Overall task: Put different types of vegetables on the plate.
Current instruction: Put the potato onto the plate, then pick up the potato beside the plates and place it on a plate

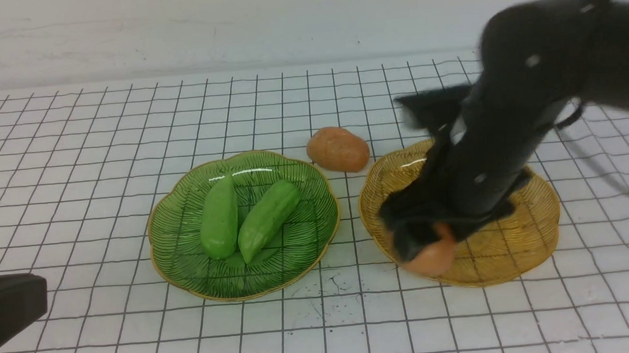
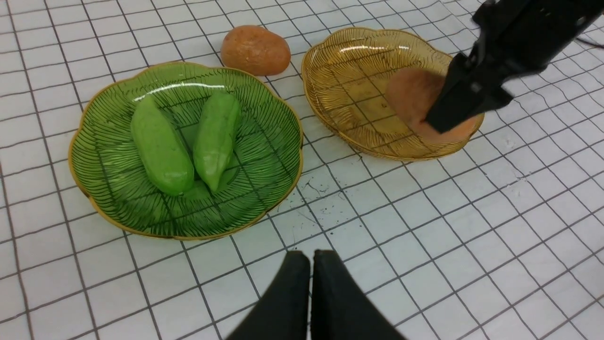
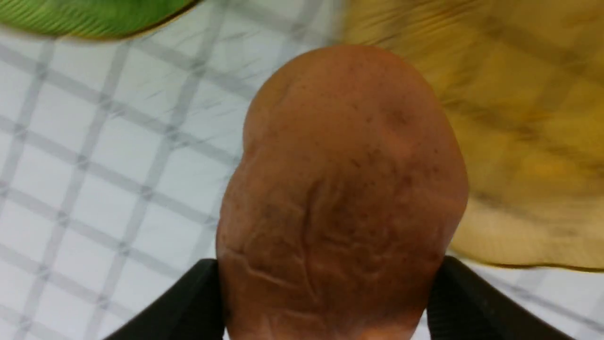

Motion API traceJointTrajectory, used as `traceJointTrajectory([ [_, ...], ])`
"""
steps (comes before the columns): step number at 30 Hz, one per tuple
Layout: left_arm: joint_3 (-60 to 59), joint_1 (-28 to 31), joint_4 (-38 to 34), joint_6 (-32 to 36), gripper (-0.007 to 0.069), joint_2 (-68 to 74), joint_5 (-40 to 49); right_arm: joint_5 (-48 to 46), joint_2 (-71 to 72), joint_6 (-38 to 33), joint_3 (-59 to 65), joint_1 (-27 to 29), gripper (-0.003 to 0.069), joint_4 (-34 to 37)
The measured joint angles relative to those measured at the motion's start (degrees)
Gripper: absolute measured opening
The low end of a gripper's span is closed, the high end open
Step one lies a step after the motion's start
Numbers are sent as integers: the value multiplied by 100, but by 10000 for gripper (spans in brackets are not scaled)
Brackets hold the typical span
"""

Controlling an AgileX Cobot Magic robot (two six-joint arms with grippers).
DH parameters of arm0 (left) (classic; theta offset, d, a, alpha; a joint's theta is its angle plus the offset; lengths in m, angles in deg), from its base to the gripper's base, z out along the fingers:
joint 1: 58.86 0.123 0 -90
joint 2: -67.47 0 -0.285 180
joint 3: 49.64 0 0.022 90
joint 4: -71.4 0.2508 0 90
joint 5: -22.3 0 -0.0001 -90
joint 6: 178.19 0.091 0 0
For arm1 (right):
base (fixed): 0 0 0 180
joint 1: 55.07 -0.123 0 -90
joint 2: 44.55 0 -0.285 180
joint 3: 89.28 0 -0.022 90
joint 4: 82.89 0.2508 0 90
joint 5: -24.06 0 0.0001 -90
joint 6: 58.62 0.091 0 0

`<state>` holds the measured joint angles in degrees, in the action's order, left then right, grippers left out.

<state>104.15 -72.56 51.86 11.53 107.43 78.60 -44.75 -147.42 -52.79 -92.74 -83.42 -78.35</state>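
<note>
white gridded table (image 1: 324, 334); r gripper (image 3: 325, 283) grips a potato (image 3: 339, 189) btwn its pads, prob. to set it on the yellow plate (image 1: 515, 251). l gripper (image 2: 311, 264) is closed, unused. other potato (image 1: 338, 149) sits btwn plates, cukes (image 1: 220, 218) on the green plate (image 1: 297, 254), likely sorted by type.

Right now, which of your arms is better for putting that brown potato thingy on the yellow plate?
My right, I think: its pincer already grips the potato close to the yellow plate. My left pincer is shut and holds nothing.
</note>
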Motion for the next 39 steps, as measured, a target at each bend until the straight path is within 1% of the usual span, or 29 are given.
traceJointTrajectory([
  [2, 0, 0, -85, 0, -8, 143, -74, -62, 52, -18, 0, 413, 502, -214],
  [4, 0, 0, -124, 5, -8, 329, -122, -109, -2, -31, 0, 753, 502, -215],
  [6, 0, 0, -141, 58, -8, 574, -157, -123, -145, -31, 0, 1122, 502, -129],
  [8, 46, 0, -155, 280, -8, 1039, -312, -117, -339, -50, 0, 1431, 502, 36],
  [10, 181, 0, -190, 435, -8, 1352, -373, -117, -491, -54, 0, 1620, 502, 155],
  [13, 646, 0, -342, 917, -8, 2181, -437, -104, -659, -162, 0, 1748, 516, 268],
  [19, 1641, 0, -642, 1871, -8, 3530, -598, -23, -753, -306, 0, 1762, 596, 383],
  [20, 1690, 0, -658, 1948, -8, 3654, -597, -15, -753, -313, 0, 1762, 601, 383],
  [25, 3085, -57, -994, 2911, -8, 5218, -585, -106, -753, -460, 0, 1762, 611, 413],
  [26, 3507, -112, -1017, 3127, -8, 5631, -541, -120, -748, -682, 0, 1762, 602, 488],
  [28, 4125, -216, -1024, 3316, -8, 6155, -474, -119, -707, -955, 0, 1762, 580, 608],
  [31, 4947, -368, -1010, 3454, -8, 6890, -290, -119, -546, -1277, 4, 1762, 523, 657],
  [36, 6308, -613, -907, 3504, -8, 8148, 38, -149, -102, -1329, 4, 1762, 435, 579],
  [37, 6408, -633, -880, 3511, -8, 8245, 45, -159, -65, -1323, 4, 1762, 428, 579],
  [38, 6858, -712, -724, 3561, -5, 8673, 52, -163, 112, -1298, 4, 1762, 399, 572],
  [39, 6899, -725, -706, 3561, -4, 8762, 52, -163, 126, -1298, 4, 1762, 396, 564],
])
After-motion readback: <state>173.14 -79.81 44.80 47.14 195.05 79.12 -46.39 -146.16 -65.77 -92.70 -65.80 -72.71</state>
